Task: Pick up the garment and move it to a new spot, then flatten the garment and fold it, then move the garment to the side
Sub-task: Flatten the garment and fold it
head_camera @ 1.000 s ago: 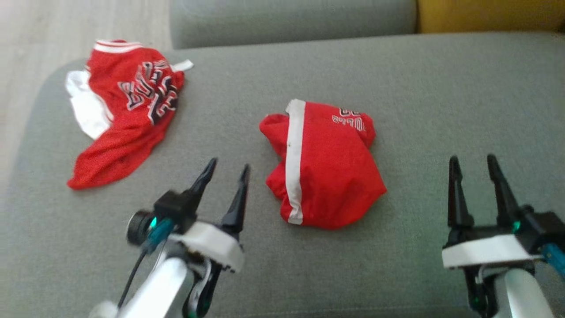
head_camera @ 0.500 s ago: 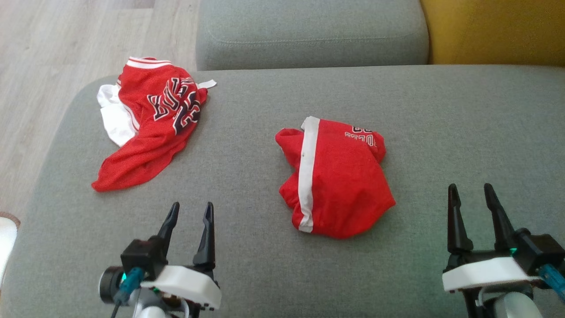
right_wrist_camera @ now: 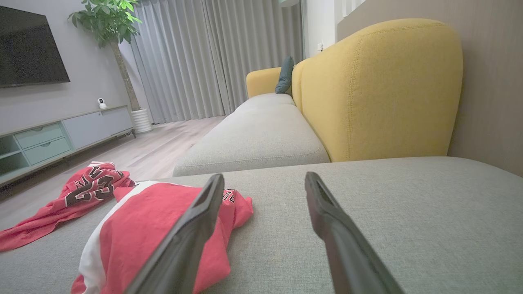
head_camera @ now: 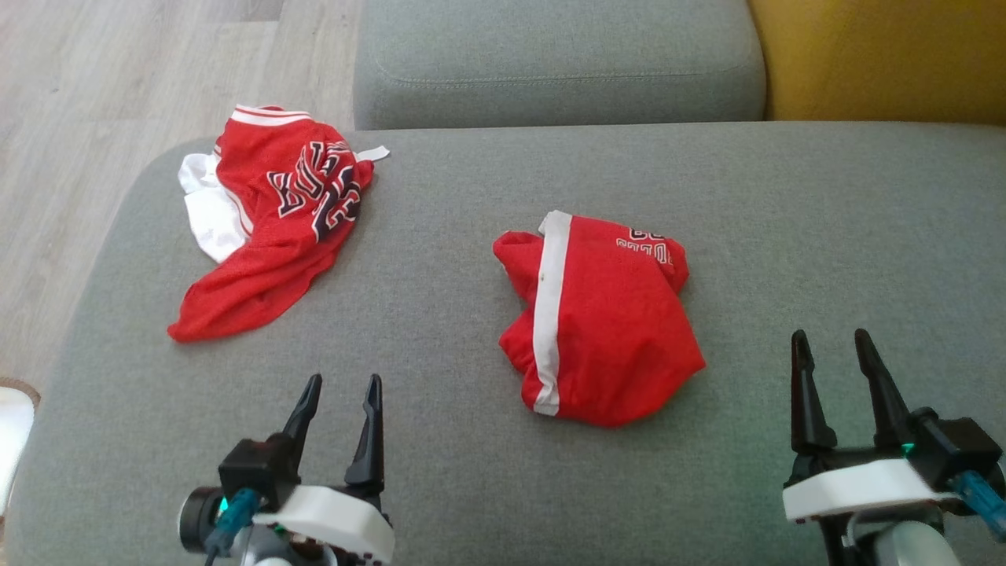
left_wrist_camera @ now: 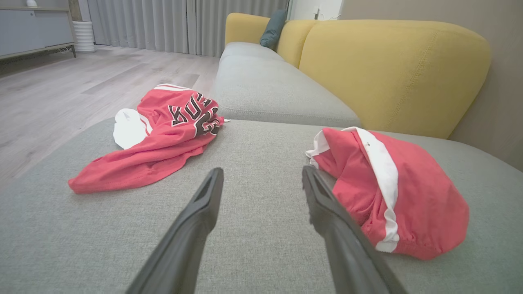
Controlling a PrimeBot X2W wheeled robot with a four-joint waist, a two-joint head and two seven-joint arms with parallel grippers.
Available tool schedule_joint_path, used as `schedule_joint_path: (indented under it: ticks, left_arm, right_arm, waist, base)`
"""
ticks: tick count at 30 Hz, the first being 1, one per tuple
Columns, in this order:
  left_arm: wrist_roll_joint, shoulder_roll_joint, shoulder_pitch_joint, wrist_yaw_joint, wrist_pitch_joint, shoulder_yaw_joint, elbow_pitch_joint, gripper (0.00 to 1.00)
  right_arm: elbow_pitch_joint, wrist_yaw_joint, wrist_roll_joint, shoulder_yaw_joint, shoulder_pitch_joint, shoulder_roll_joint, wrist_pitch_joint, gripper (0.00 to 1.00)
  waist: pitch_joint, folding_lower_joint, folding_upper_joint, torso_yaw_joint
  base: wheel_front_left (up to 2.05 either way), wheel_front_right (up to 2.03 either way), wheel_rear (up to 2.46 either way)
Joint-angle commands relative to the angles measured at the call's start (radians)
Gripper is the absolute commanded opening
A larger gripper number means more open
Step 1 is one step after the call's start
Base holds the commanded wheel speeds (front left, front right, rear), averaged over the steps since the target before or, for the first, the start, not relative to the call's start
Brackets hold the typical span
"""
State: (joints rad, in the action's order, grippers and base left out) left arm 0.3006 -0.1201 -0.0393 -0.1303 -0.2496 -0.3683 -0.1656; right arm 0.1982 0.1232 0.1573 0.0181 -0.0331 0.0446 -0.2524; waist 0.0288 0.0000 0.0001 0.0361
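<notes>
The garment (head_camera: 267, 228), a red jersey T-shirt with white sleeves and black-and-white lettering, lies crumpled at the far left of the grey seat (head_camera: 440, 236). It also shows in the left wrist view (left_wrist_camera: 163, 139) and the right wrist view (right_wrist_camera: 81, 192). My left gripper (head_camera: 344, 381) hovers open and empty over bare fabric, nearer than the garment and apart from it; its fingers (left_wrist_camera: 204, 204) frame bare seat. My right gripper (head_camera: 831, 336) stands open and empty at the lower right, its fingers (right_wrist_camera: 327, 220) over bare seat.
A smaller bundled red piece with white trim (head_camera: 605, 322) sits mid-seat between the grippers. Behind are a grey sofa cushion (head_camera: 550, 63) and a yellow backrest (head_camera: 888, 55). Wooden floor (head_camera: 94, 94) drops off past the seat's rounded left edge.
The head camera has shifted, sliding the whole scene down and right. My left gripper has drawn back toward the seat's near edge and to the left. Both grippers stayed open.
</notes>
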Motion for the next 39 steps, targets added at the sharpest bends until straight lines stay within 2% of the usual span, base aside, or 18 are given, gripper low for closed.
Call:
schedule_joint_path:
  ticks: [1, 21, 24, 28, 32, 39]
  left_arm:
    - [-0.009, 0.003, 0.034, 0.003, -0.012, 0.047, 0.028, 1.00]
    - [-0.054, 0.031, 0.069, 0.045, -0.012, 0.047, 0.014, 1.00]
    - [-0.071, 0.035, 0.120, 0.067, -0.010, 0.013, -0.006, 1.00]
    - [-0.095, 0.043, 0.224, 0.121, 0.031, -0.057, -0.062, 1.00]
    - [-0.055, 0.058, 0.322, 0.174, 0.087, -0.103, -0.140, 1.00]
    - [0.034, 0.068, 0.434, 0.193, 0.158, -0.140, -0.279, 1.00]
  right_arm:
    - [-0.029, 0.008, 0.002, -0.025, 0.018, 0.006, -0.009, 1.00]
    - [-0.040, 0.008, -0.007, -0.028, 0.033, 0.006, -0.009, 1.00]
    - [-0.044, 0.008, -0.007, -0.032, 0.047, 0.006, -0.009, 1.00]
    - [-0.047, 0.008, -0.007, -0.044, 0.070, 0.006, -0.009, 1.00]
    - [-0.047, 0.008, -0.002, -0.058, 0.090, 0.006, -0.009, 1.00]
    - [-0.046, 0.008, 0.008, -0.069, 0.115, 0.006, -0.009, 1.00]
  waist:
    - [0.000, 0.0000, -0.0001, -0.001]
    - [-0.046, 0.0000, -0.0001, -0.046]
    - [-0.068, 0.0000, -0.0001, -0.060]
    - [-0.100, 0.0000, -0.0001, -0.088]
    - [-0.130, 0.0000, -0.0001, -0.123]
    - [-0.172, 0.0000, -0.0001, -0.182]
  base:
    - [0.00, 0.00, 0.00]
    - [0.00, 0.00, 0.00]
    - [0.00, 0.00, 0.00]
    - [0.00, 0.00, 0.00]
    - [0.00, 0.00, 0.00]
    - [0.00, 0.00, 0.00]
